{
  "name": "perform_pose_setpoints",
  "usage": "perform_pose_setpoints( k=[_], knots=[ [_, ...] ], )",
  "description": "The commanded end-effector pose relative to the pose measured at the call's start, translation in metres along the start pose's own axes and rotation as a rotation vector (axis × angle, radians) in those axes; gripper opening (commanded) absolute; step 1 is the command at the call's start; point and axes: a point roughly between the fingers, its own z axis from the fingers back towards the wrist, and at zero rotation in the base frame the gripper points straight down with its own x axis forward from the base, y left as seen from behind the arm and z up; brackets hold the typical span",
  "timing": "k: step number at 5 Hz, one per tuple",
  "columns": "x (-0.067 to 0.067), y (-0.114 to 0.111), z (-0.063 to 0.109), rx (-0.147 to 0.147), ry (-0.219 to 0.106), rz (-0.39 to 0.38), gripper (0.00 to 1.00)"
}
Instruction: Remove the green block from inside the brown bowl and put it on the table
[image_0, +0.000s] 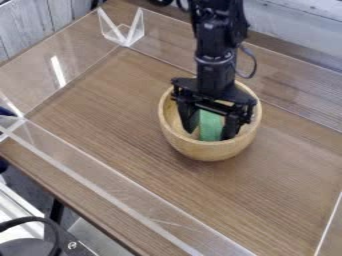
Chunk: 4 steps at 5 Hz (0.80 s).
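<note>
A light-tan wooden brown bowl (187, 143) sits mid-table on the dark wood-grain table (120, 110). Inside it lies the bright green block (211, 122), only partly visible between the black fingers. My gripper (210, 118) points straight down from above and reaches into the bowl. Its jaws stand open, one finger on each side of the block, and I cannot tell whether they touch it.
Clear acrylic walls (80, 170) edge the table at the front and left. A small clear acrylic stand (123, 28) sits at the back left corner. The black arm rises above the bowl toward the top of the view.
</note>
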Motion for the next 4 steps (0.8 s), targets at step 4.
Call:
perform_pose_setpoints(
  k=[4],
  knots=[
    [0.032, -0.011, 0.075, -0.037, -0.157, -0.053, 1.0]
  ],
)
